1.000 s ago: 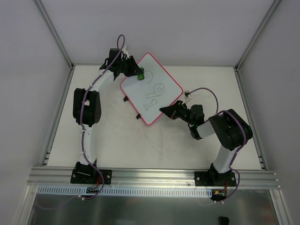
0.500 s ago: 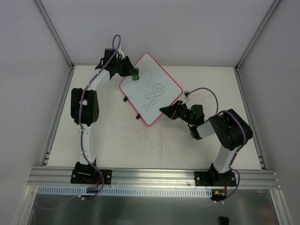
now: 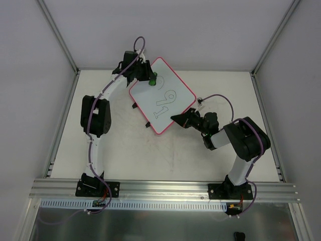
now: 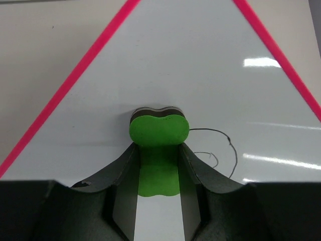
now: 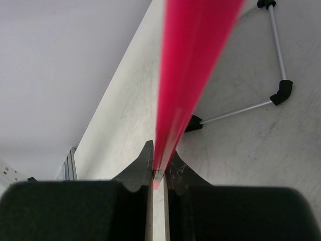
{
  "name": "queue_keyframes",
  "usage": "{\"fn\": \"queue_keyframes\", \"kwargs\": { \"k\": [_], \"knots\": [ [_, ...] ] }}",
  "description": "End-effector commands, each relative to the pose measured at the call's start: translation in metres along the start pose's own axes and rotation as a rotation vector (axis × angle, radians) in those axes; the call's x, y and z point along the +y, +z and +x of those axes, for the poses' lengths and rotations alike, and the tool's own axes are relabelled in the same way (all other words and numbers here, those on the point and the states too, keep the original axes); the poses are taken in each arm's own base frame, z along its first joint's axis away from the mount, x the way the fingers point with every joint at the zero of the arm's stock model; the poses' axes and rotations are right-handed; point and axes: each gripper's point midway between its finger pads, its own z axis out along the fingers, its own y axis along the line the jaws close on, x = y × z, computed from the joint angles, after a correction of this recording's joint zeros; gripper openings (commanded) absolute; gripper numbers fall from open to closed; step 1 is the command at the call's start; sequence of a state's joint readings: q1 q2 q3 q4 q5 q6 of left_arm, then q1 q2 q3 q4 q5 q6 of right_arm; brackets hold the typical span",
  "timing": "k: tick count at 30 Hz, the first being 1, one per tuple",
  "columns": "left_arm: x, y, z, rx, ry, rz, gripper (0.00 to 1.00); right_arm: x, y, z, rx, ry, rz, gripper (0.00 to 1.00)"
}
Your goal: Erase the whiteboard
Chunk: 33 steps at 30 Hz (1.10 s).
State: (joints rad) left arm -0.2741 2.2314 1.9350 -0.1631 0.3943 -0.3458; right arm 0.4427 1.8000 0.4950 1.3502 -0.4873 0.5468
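Left jaws pinch a green eraser block (image 4: 158,131) on the pink-rimmed white board (image 3: 181,93); black digits (image 3: 168,98) lie nearward; right jaws clamp its rim.

I was looking into a robotics lab test cell, not a home or a shop. Plain grey panel walls (image 3: 200,30) closed it in on three sides, framed by bare aluminium posts (image 3: 56,34). The off-white worktop (image 3: 200,160) was scuffed. Along its near edge ran an aluminium rail (image 3: 165,187), with the left arm's base (image 3: 96,188) and the right arm's base (image 3: 230,191) bolted to it. Purple cables (image 3: 216,95) trailed in the open, and a slotted strip (image 3: 165,204) ran just below the rail.
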Motion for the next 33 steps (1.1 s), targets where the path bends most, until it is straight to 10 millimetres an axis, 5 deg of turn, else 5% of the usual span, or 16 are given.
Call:
{"fn": "queue_keyframes", "kwargs": {
  "k": [1,10,15,20,28,33],
  "knots": [
    [-0.066,0.012,0.034,0.055,0.12,0.072,0.0,0.059,-0.006,0.014,0.058,-0.177,-0.276,0.0],
    [-0.113,-0.003,0.068,0.09,0.243,0.095,0.0,0.06,-0.004,0.013,0.063,-0.179,-0.286,0.0],
    [-0.113,-0.003,0.09,0.14,0.209,0.101,0.0,0.06,-0.002,0.012,0.062,-0.18,-0.289,0.0],
    [-0.095,0.01,0.086,0.143,0.179,0.08,0.0,0.062,-0.004,0.011,0.06,-0.183,-0.294,0.0],
    [-0.019,0.012,0.065,0.129,0.03,-0.002,0.0,0.066,-0.007,0.01,0.058,-0.185,-0.299,0.0],
    [0.016,0.004,0.074,0.142,0.013,-0.073,0.0,0.067,-0.007,0.01,0.056,-0.186,-0.299,0.0]
  ]
}}
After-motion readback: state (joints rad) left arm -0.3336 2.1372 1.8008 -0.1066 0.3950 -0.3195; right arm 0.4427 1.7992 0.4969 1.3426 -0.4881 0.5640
